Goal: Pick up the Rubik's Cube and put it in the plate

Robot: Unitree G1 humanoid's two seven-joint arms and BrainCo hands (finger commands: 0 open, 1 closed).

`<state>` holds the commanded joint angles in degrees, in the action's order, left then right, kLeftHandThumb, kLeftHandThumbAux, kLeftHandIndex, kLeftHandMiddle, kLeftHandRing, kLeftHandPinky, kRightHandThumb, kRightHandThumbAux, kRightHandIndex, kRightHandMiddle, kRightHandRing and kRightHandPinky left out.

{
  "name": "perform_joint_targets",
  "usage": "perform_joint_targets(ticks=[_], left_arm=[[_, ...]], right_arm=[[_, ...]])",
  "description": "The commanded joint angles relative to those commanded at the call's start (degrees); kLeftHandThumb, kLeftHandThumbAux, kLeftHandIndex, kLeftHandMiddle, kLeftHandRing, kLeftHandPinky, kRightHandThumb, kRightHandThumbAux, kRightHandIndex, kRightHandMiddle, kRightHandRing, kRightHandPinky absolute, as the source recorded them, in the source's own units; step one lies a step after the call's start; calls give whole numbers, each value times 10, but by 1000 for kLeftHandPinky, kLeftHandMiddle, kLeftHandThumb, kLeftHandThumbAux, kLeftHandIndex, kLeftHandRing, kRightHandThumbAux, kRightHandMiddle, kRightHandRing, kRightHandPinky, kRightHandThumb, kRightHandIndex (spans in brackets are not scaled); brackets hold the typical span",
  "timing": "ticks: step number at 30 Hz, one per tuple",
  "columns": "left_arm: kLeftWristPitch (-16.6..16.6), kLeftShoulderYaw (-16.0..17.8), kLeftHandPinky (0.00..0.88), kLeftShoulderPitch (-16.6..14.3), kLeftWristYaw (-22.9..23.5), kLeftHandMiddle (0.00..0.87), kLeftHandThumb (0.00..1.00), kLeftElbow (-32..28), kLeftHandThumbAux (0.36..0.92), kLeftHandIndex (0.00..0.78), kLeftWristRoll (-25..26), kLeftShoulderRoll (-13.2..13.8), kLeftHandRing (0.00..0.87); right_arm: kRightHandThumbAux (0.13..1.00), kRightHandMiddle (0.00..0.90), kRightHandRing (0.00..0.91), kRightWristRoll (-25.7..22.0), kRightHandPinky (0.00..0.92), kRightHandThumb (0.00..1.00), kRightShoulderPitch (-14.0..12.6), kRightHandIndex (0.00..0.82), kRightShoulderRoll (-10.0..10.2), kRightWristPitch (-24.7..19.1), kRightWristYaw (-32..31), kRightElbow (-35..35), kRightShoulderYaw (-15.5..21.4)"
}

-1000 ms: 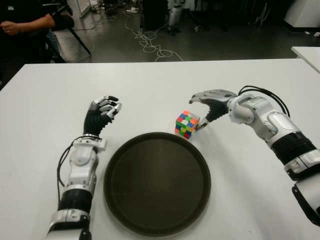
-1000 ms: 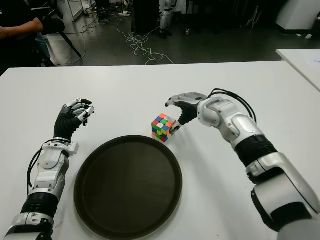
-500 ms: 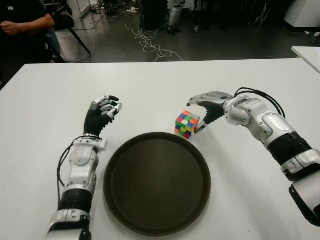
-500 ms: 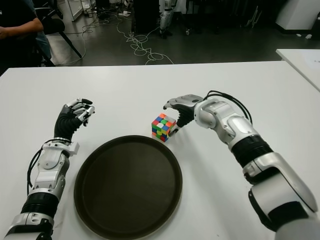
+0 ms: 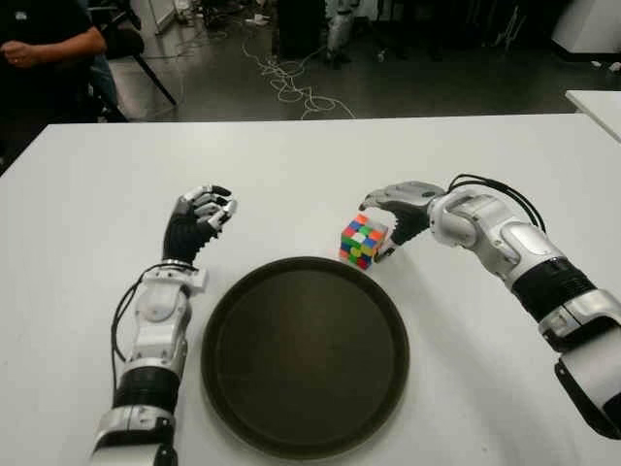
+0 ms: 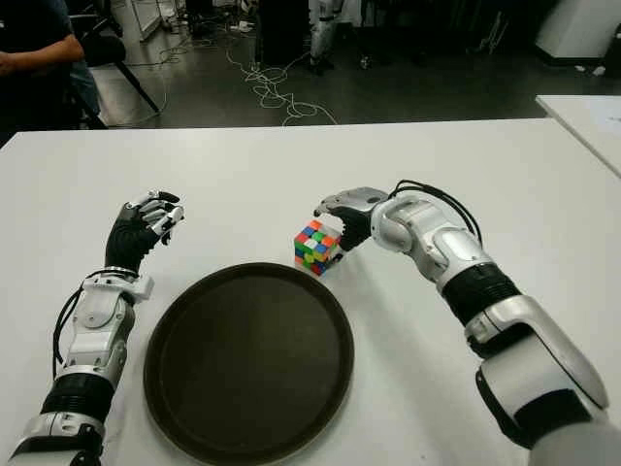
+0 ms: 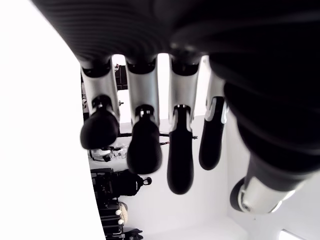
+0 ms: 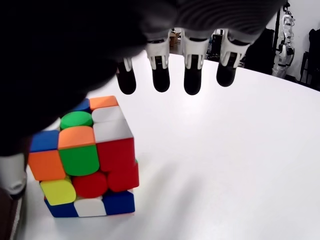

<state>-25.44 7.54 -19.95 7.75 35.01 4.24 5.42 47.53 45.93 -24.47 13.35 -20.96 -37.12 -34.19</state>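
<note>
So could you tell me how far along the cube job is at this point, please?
Nothing is done yet: the cube sits on the table just beyond the empty plate. In hand: the right robot hand is beside and over the cube, fingers spread and not closed on it. Left to do: grasp, lift and set it in the plate. The left robot hand is idle, left of the plate.
</note>
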Motion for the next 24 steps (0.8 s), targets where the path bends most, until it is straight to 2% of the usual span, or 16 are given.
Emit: perform_joint_targets(ticks=[24], left_arm=[[-6,-2,750,-2,-1,573,843,5,663,412,0,-2,724]], right_arm=[[508,140,135,10,54,0,-4,0,7,1,12,-4,-15]])
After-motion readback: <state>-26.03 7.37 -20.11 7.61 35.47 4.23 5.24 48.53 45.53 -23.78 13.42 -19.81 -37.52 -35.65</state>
